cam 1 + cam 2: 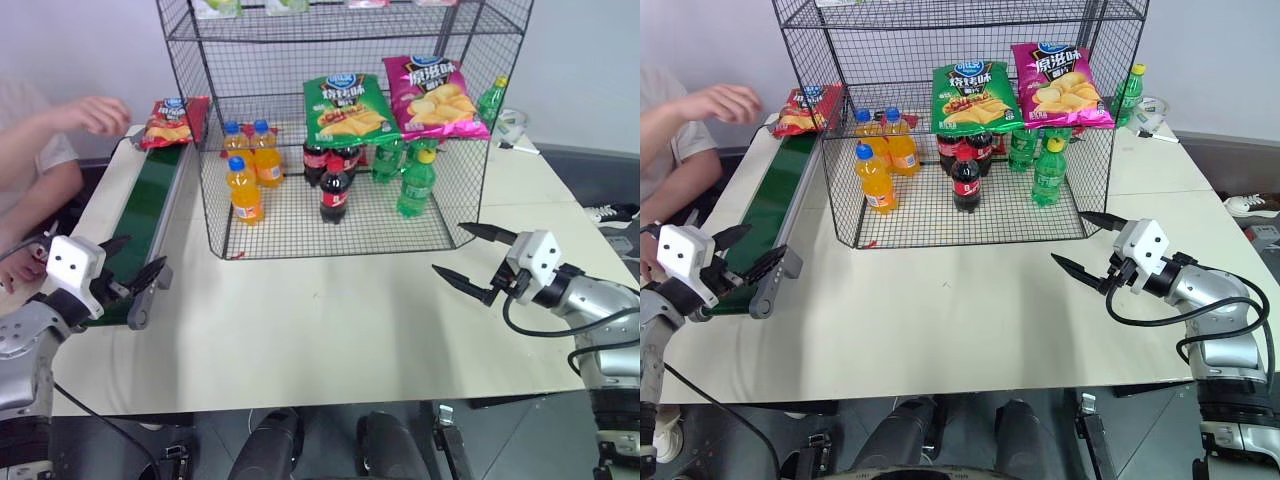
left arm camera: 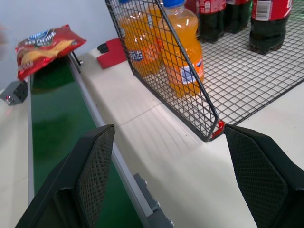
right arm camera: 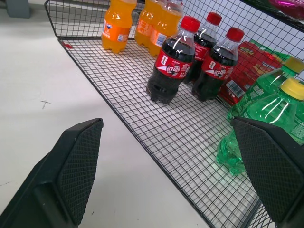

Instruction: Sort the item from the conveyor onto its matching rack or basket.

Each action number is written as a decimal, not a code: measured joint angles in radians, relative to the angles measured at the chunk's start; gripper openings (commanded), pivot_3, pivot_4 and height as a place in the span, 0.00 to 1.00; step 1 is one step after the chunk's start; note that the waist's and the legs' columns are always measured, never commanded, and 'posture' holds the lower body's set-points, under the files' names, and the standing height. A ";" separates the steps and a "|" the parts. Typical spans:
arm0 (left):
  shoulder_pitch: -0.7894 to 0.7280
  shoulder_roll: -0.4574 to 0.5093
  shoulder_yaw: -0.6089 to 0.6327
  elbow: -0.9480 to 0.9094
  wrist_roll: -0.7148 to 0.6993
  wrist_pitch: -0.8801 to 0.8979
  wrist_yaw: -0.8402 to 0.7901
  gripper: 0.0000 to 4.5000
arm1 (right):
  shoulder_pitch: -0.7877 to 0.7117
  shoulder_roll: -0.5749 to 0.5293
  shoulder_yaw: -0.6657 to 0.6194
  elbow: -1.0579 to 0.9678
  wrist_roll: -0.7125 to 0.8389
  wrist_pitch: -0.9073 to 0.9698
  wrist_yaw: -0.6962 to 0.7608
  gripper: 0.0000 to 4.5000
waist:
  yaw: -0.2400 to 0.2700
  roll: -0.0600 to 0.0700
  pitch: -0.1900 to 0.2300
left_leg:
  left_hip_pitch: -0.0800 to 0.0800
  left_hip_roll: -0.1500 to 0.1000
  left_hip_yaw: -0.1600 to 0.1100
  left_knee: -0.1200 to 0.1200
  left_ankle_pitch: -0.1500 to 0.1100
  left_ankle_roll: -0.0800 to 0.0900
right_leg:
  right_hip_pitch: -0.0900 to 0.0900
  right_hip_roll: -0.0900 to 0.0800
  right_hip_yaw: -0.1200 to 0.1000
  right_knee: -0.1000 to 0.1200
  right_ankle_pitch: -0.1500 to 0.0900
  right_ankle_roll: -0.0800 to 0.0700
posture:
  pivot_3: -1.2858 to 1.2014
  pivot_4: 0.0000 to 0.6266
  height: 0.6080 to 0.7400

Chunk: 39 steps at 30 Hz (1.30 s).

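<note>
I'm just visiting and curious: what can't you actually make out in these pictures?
- Rack: its upper tiers are cut off by the head views' top edge.
- Person's hand: blurred beside the red chip bag; the frame edge cuts the body.
- Red packet: half hidden behind cola bottles, right wrist view.

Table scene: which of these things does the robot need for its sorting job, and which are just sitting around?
Needed: red chip bag, green belt, wire shelf.
Sitting around: green chip bag, pink chip bag, orange drinks, cola bottles, green bottles.
</note>
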 measured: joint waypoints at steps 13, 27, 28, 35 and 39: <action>0.032 0.000 0.000 0.001 0.000 -0.033 -0.002 0.85 | -0.009 0.000 0.001 0.001 -0.001 0.000 0.001 1.00 | -0.001 0.000 0.000 | 0.000 0.000 0.000 0.000 0.000 0.000 | 0.000 0.000 0.000 0.000 0.000 0.000 | 0.52 0.24 1.00; 0.295 0.009 0.101 -0.010 0.223 -0.436 0.097 0.85 | 0.051 0.024 0.047 -0.172 0.130 0.154 0.055 1.00 | -0.002 0.000 0.000 | -0.003 0.001 0.000 -0.002 -0.001 0.001 | -0.003 0.000 0.000 -0.003 0.000 0.000 | 0.52 0.24 1.00; 0.319 0.013 0.114 0.003 0.265 -0.497 0.119 0.85 | 0.059 0.033 0.064 -0.195 0.138 0.171 0.057 1.00 | -0.001 0.000 0.000 | -0.003 0.001 0.000 -0.002 -0.001 0.000 | -0.002 -0.001 0.000 -0.003 0.000 0.000 | 0.52 0.24 1.00; 0.401 0.051 0.159 0.126 0.676 -0.837 0.416 0.85 | 0.043 0.115 0.244 -0.273 0.104 0.227 0.069 1.00 | 0.005 -0.002 0.000 | -0.004 0.001 0.000 -0.001 -0.002 -0.001 | -0.002 -0.001 0.000 -0.003 0.000 -0.002 | 0.52 0.24 1.00; 0.429 0.098 0.190 0.164 0.844 -0.904 0.599 0.85 | -0.007 0.126 0.308 -0.267 0.076 0.231 0.101 1.00 | 0.004 -0.002 0.000 | -0.004 0.001 0.000 -0.002 -0.003 -0.001 | -0.007 0.000 -0.001 -0.004 0.000 -0.001 | 0.52 0.24 1.00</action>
